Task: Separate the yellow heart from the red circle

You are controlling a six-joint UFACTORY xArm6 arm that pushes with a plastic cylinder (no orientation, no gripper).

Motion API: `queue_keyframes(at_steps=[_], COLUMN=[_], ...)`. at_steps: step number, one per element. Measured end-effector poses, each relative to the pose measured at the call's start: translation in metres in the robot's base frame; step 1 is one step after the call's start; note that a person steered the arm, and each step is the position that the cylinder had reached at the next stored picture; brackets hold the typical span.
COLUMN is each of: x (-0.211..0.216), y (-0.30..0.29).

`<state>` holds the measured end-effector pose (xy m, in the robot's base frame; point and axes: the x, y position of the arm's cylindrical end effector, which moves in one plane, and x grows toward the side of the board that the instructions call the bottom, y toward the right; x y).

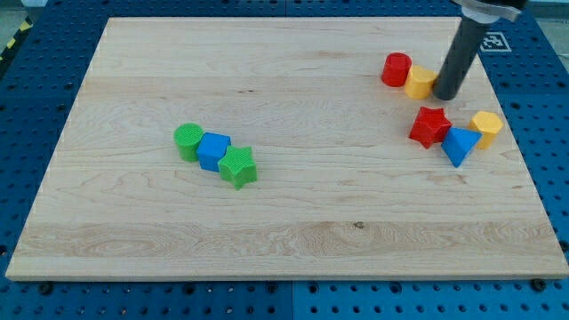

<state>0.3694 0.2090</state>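
Eight blocks sit on the wooden worktop [267,231], and the two I care about are in the upper right of the frame: the red circle [396,69] and the yellow heart [420,82], touching each other, the heart just to the lower right of the circle. My tip [444,95] stands right against the heart's right-hand side, so the heart lies between the rod and the circle. I have no gripper here, only the rod, so nothing is clasped or let go; the tip just bears on whatever it meets.

From this spot a push toward the frame's left would, I judge, drive the heart harder into the circle and carry both along together. To do the step well I would bring the tip round into the seam between the two, or to the heart's upper-left face, then slide the heart away on its own. Downward is crowded: the red star [430,126], blue triangle [460,145] and a second yellow block [487,126] cluster just below, so I would steer clear of them. The green circle [188,140], blue block [213,150] and green star [238,167] at centre left are well apart and no concern
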Motion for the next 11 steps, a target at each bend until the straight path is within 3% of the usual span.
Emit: queue_keyframes(at_steps=[1,3,4,6,8,9,11], x=[0.000,-0.005,-0.014,-0.014,-0.025,-0.048,-0.053], y=[-0.045,0.042,0.013,-0.128,-0.046,-0.087,-0.228])
